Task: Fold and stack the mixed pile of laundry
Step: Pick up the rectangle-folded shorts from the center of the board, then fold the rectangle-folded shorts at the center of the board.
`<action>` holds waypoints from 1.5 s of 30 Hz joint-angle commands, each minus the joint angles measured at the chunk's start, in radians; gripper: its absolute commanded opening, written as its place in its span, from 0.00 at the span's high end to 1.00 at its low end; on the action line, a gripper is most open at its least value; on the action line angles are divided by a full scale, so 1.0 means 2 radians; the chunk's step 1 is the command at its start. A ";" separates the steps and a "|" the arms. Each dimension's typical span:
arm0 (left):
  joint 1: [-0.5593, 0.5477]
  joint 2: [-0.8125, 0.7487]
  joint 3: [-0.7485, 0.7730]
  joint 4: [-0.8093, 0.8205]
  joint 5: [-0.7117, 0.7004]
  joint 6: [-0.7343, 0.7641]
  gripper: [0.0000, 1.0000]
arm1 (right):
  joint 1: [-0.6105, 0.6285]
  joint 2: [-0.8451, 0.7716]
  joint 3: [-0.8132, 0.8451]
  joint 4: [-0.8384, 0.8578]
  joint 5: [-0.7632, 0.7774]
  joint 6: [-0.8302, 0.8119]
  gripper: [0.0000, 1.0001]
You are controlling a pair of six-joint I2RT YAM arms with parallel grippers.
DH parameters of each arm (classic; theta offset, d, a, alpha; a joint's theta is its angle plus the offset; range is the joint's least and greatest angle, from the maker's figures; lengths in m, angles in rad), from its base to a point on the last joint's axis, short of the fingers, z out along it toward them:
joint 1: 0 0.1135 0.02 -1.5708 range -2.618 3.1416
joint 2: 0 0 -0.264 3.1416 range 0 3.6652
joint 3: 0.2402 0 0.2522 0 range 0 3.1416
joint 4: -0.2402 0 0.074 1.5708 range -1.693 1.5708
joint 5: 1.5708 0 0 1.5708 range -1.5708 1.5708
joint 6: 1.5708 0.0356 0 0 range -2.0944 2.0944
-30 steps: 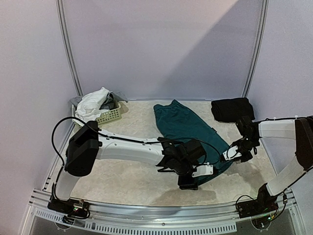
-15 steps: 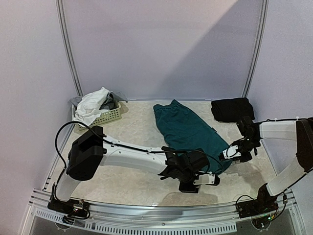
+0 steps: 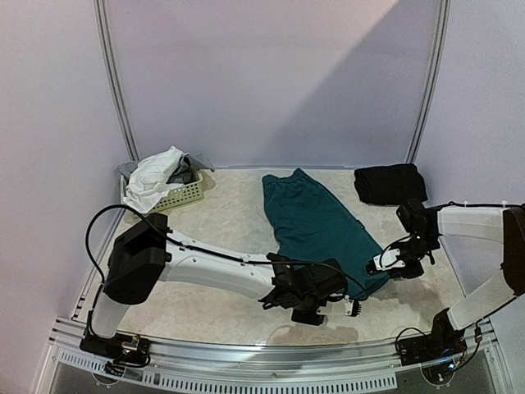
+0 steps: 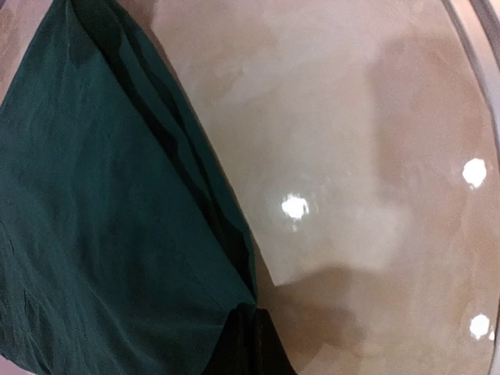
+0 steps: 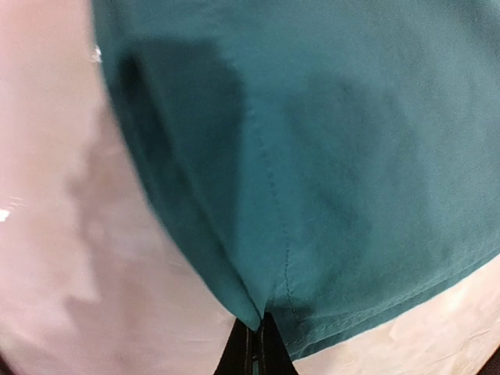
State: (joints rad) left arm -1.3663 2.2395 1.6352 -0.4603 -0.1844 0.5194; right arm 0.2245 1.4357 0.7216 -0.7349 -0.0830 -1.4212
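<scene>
Left gripper (image 4: 251, 337) has snapped closed: wide apart a second ago, its jaws now pinch the near corner of the teal shorts (image 3: 316, 220), close to the table's (image 3: 221, 226) near edge. Right gripper (image 5: 258, 345) stays clamped on the shorts' right hem. The shorts have slid a touch rightward and lie spread mid-table. Folded black trousers (image 3: 390, 182) sit unchanged at the far right corner. The white cloth (image 3: 154, 176) is still heaped on the basket (image 3: 185, 196) at the far left corner.
</scene>
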 commanded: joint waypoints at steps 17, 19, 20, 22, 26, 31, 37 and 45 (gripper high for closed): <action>0.007 -0.307 -0.117 -0.092 -0.097 -0.134 1.00 | 0.132 -0.118 0.251 -0.269 -0.136 0.248 1.00; 0.023 -0.312 -0.115 -0.098 -0.115 -0.143 1.00 | 0.132 -0.092 0.272 -0.254 -0.125 0.263 1.00; 0.034 -0.313 -0.115 -0.098 -0.120 -0.148 1.00 | 0.132 -0.081 0.280 -0.242 -0.116 0.268 1.00; 0.069 -0.314 -0.118 -0.097 -0.120 -0.157 1.00 | 0.131 -0.056 0.295 -0.209 -0.093 0.289 1.00; 0.129 -0.299 -0.129 -0.063 -0.083 -0.164 1.00 | 0.131 0.012 0.334 -0.146 -0.063 0.321 1.00; 0.197 -0.232 -0.102 -0.025 -0.060 -0.172 1.00 | 0.116 0.126 0.407 -0.065 -0.025 0.372 1.00; 0.260 -0.129 -0.018 0.012 -0.078 -0.165 1.00 | 0.081 0.283 0.549 -0.034 -0.025 0.432 1.00; 0.325 -0.011 0.103 0.054 -0.067 -0.175 1.00 | 0.068 0.408 0.677 -0.002 0.007 0.463 1.00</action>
State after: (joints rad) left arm -0.7773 2.1437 1.7439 -0.4091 -0.3256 0.1879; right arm 0.3775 2.1731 1.9724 -0.7963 -0.1215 -0.5598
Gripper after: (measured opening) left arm 0.019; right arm 0.016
